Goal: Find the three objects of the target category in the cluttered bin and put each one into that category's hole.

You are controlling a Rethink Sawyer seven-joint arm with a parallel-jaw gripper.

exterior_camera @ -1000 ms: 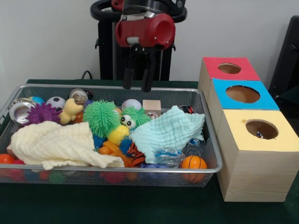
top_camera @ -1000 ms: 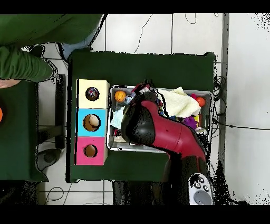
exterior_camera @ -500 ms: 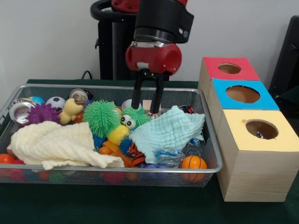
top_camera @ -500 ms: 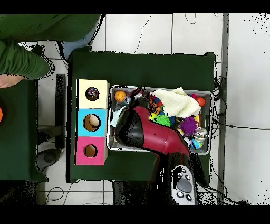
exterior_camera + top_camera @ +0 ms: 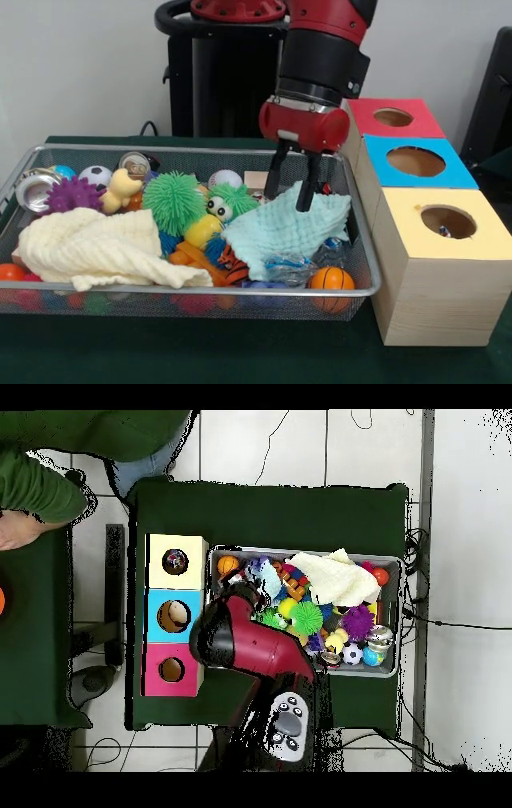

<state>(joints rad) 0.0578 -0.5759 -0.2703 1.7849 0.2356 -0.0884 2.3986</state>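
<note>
My gripper (image 5: 287,199) hangs open in the front view with nothing between its fingers, its tips just above the back edge of a mint cloth (image 5: 288,228) at the right end of the wire bin (image 5: 192,290). A small wooden block (image 5: 255,179) and a baseball (image 5: 225,178) lie just left of the fingers. An orange ball (image 5: 330,278) rests in the bin's front right corner. Three boxes with holes stand to the right: red (image 5: 392,120), blue (image 5: 416,162), yellow (image 5: 448,222). In the overhead view the arm (image 5: 235,639) covers the gripper.
The bin also holds a cream cloth (image 5: 92,246), a green spiky ball (image 5: 173,200), a purple spiky ball (image 5: 72,194), a yellow duck (image 5: 122,190), a soccer ball (image 5: 96,174) and cans (image 5: 134,164). A person's green sleeve (image 5: 40,484) shows at the overhead view's top left.
In the front view the arm swung right and came down, from above the bin's back middle to over the mint cloth. The gripper stayed open and empty.
</note>
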